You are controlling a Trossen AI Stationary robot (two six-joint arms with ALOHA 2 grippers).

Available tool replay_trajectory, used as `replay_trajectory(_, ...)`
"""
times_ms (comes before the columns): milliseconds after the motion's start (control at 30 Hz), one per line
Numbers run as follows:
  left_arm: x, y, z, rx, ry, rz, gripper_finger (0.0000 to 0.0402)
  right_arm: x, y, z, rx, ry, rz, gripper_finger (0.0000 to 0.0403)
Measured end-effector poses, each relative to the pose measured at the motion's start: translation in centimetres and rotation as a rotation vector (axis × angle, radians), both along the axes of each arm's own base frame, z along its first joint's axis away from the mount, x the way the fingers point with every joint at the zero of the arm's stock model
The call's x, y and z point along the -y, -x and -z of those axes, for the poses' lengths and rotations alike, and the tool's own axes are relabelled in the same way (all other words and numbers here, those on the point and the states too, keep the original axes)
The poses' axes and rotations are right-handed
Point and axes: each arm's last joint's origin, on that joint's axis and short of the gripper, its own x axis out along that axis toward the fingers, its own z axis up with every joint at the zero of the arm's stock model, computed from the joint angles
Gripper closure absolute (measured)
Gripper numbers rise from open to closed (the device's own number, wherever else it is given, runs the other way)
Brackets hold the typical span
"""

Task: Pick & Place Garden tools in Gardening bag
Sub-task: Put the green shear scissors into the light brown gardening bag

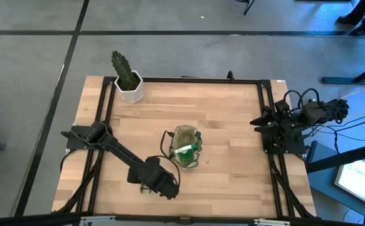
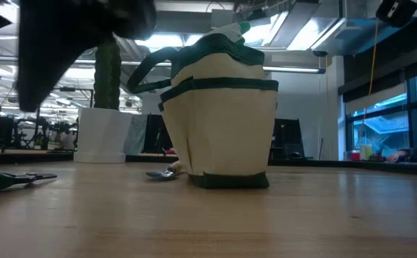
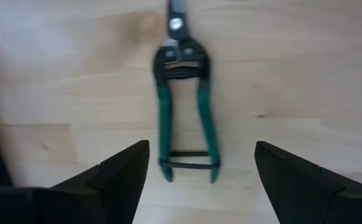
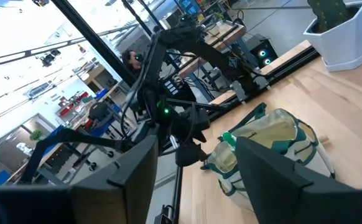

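At table centre: gardening bag (image 1: 186, 146) holds spray bottle (image 1: 186, 151); pruning shears (image 3: 185, 112) still loose beneath left gripper (image 3: 201, 168), jaws spread; right gripper (image 4: 196, 165) parked, jaws spread

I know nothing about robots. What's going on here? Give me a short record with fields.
Table: wooden top
Bag: gardening bag stands upright mid-table, a spray bottle already inside
Tool on table: pruning shears, green handles, lying flat
Left arm: left pincer open, poised above the shears, handles between its fingers, not touching yet
Right arm: right pincer open, parked at the table's right edge
Bystander: cactus in white pot at the far left corner
Likely next: left pincer lowers and closes on the shears
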Motion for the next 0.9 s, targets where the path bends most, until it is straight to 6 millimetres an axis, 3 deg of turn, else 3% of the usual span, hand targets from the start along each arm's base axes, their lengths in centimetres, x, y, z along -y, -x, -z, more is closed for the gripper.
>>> replay_trajectory(400,0.8,0.5,2.6,0.017,0.044,-0.043,0.0113,0.0,0.0,0.1,-0.005,0.006,0.000,0.0182)
replay_trajectory(700,1.7,1.3,2.4,0.021,0.018,-0.042,0.0113,0.0,0.0,0.1,-0.005,0.002,0.000,0.0182)
replay_trajectory(900,2.3,2.2,3.6,-0.004,0.020,-0.023,0.0113,0.0,0.0,0.1,-0.005,0.002,0.003,0.0182)
